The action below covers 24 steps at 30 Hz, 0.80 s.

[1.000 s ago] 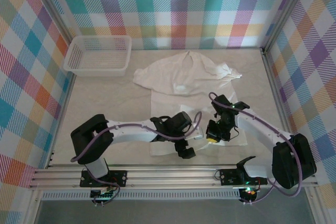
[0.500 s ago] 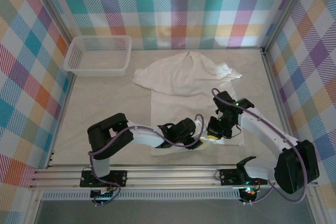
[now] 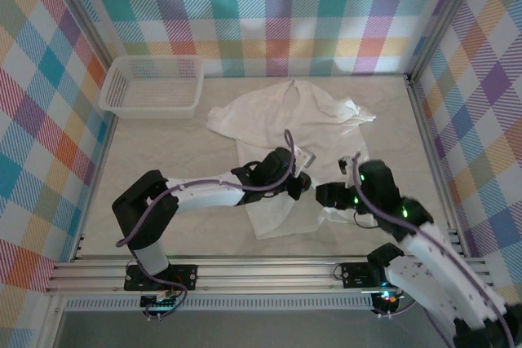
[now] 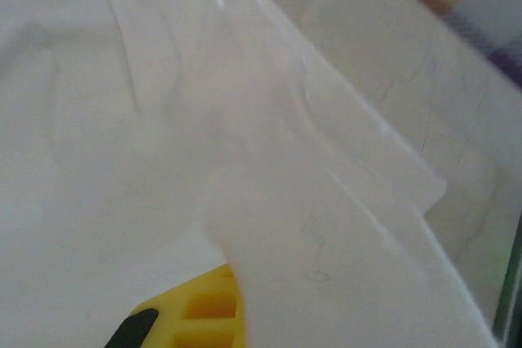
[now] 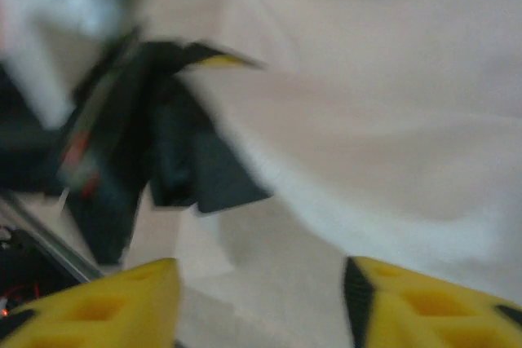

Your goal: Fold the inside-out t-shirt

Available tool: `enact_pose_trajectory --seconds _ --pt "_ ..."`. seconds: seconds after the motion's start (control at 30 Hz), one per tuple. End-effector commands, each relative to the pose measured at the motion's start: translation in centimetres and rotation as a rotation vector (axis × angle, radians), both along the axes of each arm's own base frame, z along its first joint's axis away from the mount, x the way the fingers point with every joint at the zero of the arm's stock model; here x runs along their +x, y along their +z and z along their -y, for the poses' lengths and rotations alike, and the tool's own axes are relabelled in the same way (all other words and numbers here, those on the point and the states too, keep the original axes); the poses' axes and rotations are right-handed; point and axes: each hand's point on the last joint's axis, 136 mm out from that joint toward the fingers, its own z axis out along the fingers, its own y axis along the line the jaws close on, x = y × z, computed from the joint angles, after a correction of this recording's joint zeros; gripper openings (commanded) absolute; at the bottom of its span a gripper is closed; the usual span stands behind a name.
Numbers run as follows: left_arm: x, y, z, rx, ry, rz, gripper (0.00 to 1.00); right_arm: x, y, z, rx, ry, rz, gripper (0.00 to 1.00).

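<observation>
Plaid walls all round, pale stone-patterned table [image 3: 137,167] underneath. Left gripper [image 3: 298,182] clenched on a bunch of the white t-shirt [image 3: 277,124], near its lower hem by the look of it. Cloth draped up and over one yellow finger pad [image 4: 204,315] in the left wrist view, a loose flap hanging down past it. Rest of the shirt spread flat beyond that gripper toward the far wall, sleeves crumpled out to either side, lower part narrowed and trailing beneath and behind it. Right gripper [image 3: 328,196] just to the right of the left one, released: yellow fingers [image 5: 98,307] parked wide apart with nothing between them, cloth lying ahead of them rather than inside. Main risk, as a guess: only one pinch on thin, slightly shiny fabric, so likely to slide out or twist around that single point once pulled, leaving a skewed fold. Could also be holding just one layer, dragging the top away from the one under it. Also little room between the two grippers, hence some chance of a bump or a snagged fold. Mesh basket [image 3: 151,85] well off to the far left of both, unlikely to interfere.
</observation>
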Motion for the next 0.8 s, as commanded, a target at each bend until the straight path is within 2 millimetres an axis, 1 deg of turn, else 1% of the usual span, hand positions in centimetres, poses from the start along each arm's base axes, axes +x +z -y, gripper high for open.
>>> enact_pose_trajectory --seconds 0.0,0.07,0.1,0.17,0.2,0.27,0.3,0.33,0.37,0.47,0.5,0.53,0.57,0.6,0.63,0.67,0.73,0.77 --pt "1.0 1.7 -0.3 -0.066 0.049 -0.152 0.00 1.1 3.9 -1.8 0.038 0.102 0.458 0.60" --pt "1.6 2.4 -0.5 -0.082 0.061 -0.148 0.00 0.0 3.7 -3.3 0.020 0.226 0.547 0.55" --pt "1.8 3.0 -0.6 -0.095 0.066 -0.149 0.00 -0.3 3.2 -4.0 -0.004 0.278 0.568 0.50" --pt "2.3 4.2 -0.6 -0.115 0.072 -0.164 0.00 0.4 2.0 -5.0 -0.088 0.308 0.592 0.34" --pt "2.5 4.9 -0.6 -0.122 0.073 -0.167 0.00 1.0 1.2 -5.5 -0.141 0.315 0.606 0.28" --pt "2.7 6.8 -0.6 -0.144 0.066 -0.155 0.00 2.6 -0.3 -6.2 -0.248 0.308 0.668 0.20" --pt "2.6 7.8 -0.6 -0.151 0.056 -0.144 0.00 4.1 -1.1 -5.9 -0.308 0.254 0.673 0.13" --pt "2.5 8.8 -0.6 -0.154 0.039 -0.133 0.00 5.8 -1.4 -5.4 -0.369 0.181 0.683 0.04" --pt "2.3 9.6 -0.6 -0.153 0.024 -0.123 0.00 7.2 -1.5 -5.0 -0.425 0.131 0.701 0.00" --pt "1.6 12.1 -0.9 -0.167 -0.001 -0.114 0.00 10.8 -2.2 -4.7 -0.663 0.084 0.809 0.00" --pt "1.3 13.0 -0.9 -0.181 -0.013 -0.113 0.00 12.5 -2.1 -4.2 -0.768 0.039 0.840 0.00" --pt "1.0 13.9 -0.9 -0.193 -0.023 -0.115 0.00 14.0 -1.4 -4.0 -0.845 -0.004 0.881 0.00" --pt "0.7 14.6 -1.0 -0.204 -0.030 -0.118 0.00 14.9 -0.6 -4.0 -0.879 -0.021 0.922 0.00" --pt "0.4 15.6 -1.0 -0.220 -0.042 -0.115 0.00 15.8 0.0 -3.8 -0.879 -0.044 0.956 0.00" --pt "0.2 16.5 -1.0 -0.231 -0.055 -0.110 0.00 16.8 0.6 -3.5 -0.838 -0.070 0.965 0.00" --pt "0.0 17.2 -1.0 -0.239 -0.065 -0.103 0.00 17.6 0.6 -3.2 -0.800 -0.078 0.939 0.00" --pt "-0.1 19.2 -1.0 -0.262 -0.074 -0.081 0.00 19.7 0.3 -1.9 -0.734 -0.100 0.825 0.00" --pt "-0.1 20.3 -0.9 -0.279 -0.079 -0.066 0.00 20.7 0.4 -1.3 -0.706 -0.137 0.780 0.00"
